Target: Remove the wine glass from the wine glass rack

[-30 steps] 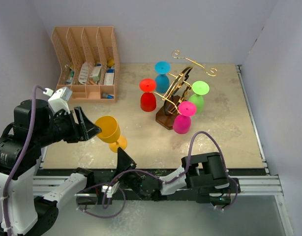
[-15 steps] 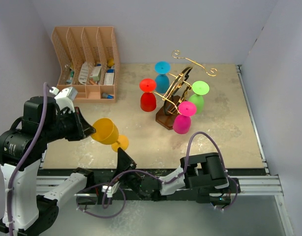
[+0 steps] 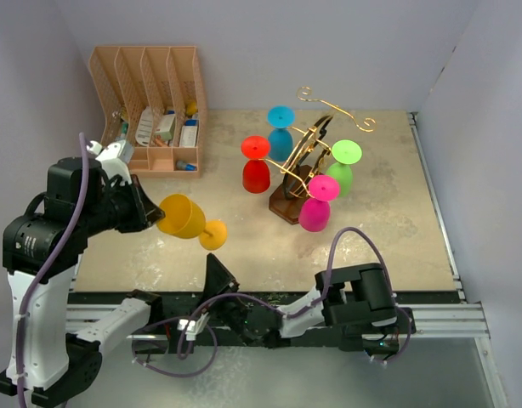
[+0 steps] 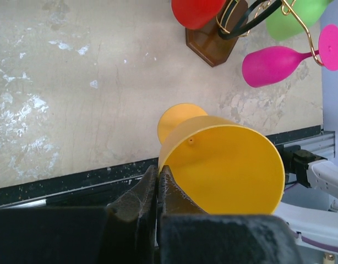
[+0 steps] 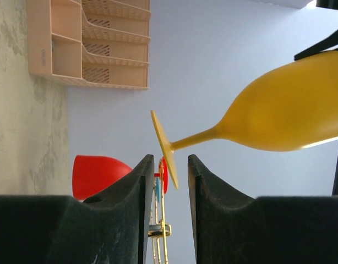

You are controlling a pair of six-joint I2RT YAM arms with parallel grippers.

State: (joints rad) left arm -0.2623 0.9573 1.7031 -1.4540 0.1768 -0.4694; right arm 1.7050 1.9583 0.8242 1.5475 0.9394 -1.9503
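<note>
Your left gripper (image 4: 158, 181) pinches the tilted yellow glass (image 4: 229, 170) by its rim alone; your right gripper (image 5: 169, 159) is spread near the foot. The glass may pivot or slip free.

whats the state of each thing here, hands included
yellow wine glass, off the rack, tilted in the air
left hand, shut on the yellow wine glass's rim
right hand, open, near the glass's foot
wine glass rack, upright, four glasses hung on it
red glass, hanging upside down
blue glass, hanging upside down
green glass, hanging upside down
pink glass, hanging upside down
desk organizer, upright, items in its slots
</note>
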